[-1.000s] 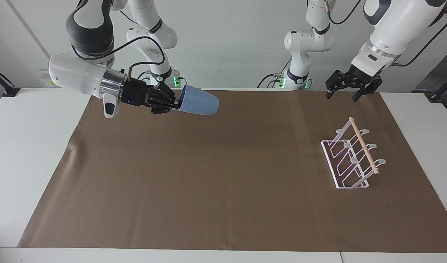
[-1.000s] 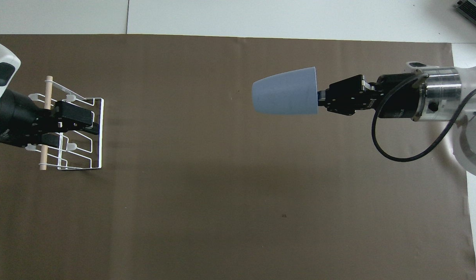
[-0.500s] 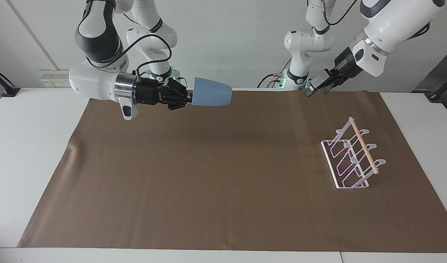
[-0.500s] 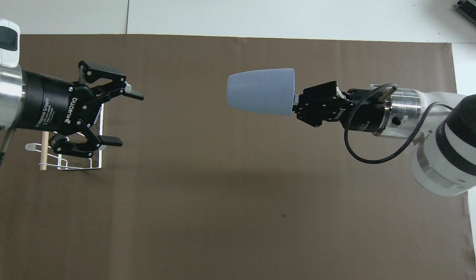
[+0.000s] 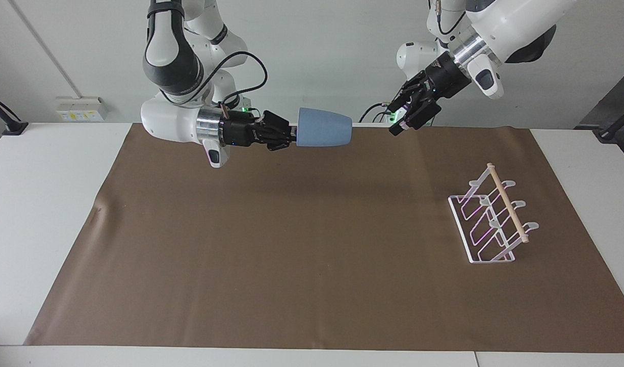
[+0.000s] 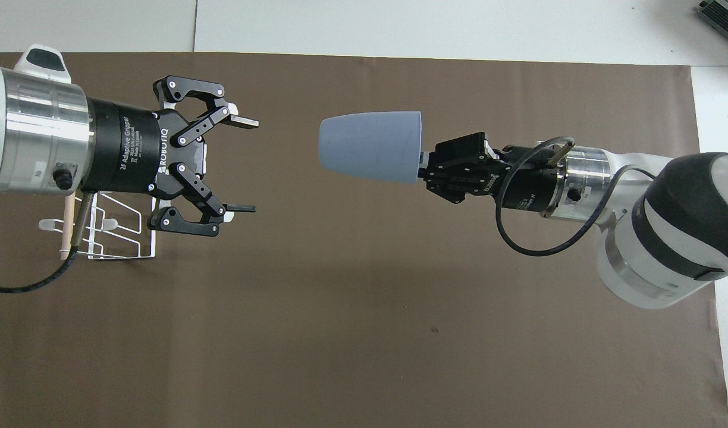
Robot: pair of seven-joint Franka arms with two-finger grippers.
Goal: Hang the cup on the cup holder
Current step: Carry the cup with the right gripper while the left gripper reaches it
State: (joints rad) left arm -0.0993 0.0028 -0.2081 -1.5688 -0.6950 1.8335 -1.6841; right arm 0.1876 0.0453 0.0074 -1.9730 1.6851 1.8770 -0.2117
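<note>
A: Right arm pose?
B: It comes in from its own end of the table, forearm bent in, wrist level. The right gripper [image 5: 291,136] [image 6: 422,172] points sideways toward the left arm, jaws clamped on the rim of the cup [image 5: 324,134] [image 6: 369,146].

A: Where's the cup?
B: In the air, lying on its side, rounded base toward the left gripper [image 5: 403,118] [image 6: 243,165], mouth toward the right gripper. It's over the brown mat [image 5: 312,244] [image 6: 364,333], well out from the table edge by the robots, about mid-length. It touches nothing but the jaws.

A: Left arm?
B: Raised, reaching in from its own end, wrist tilted down toward the cup. Jaws wide apart and holding nothing, with a clear gap between them and the cup's base.

A: The holder?
B: The cup holder [image 5: 491,218] [image 6: 123,238] stands on the mat toward the left arm's end of the table, dowel on top, no cup on it.

A: Anything hidden?
B: From overhead the left gripper's body covers most of the holder; only its base corner, some wire loops and one dowel end show. The cup's mouth is hidden in both views, so which jaw sits inside it can't be told. In the facing view the left jaws overlap dark against the wrist.
</note>
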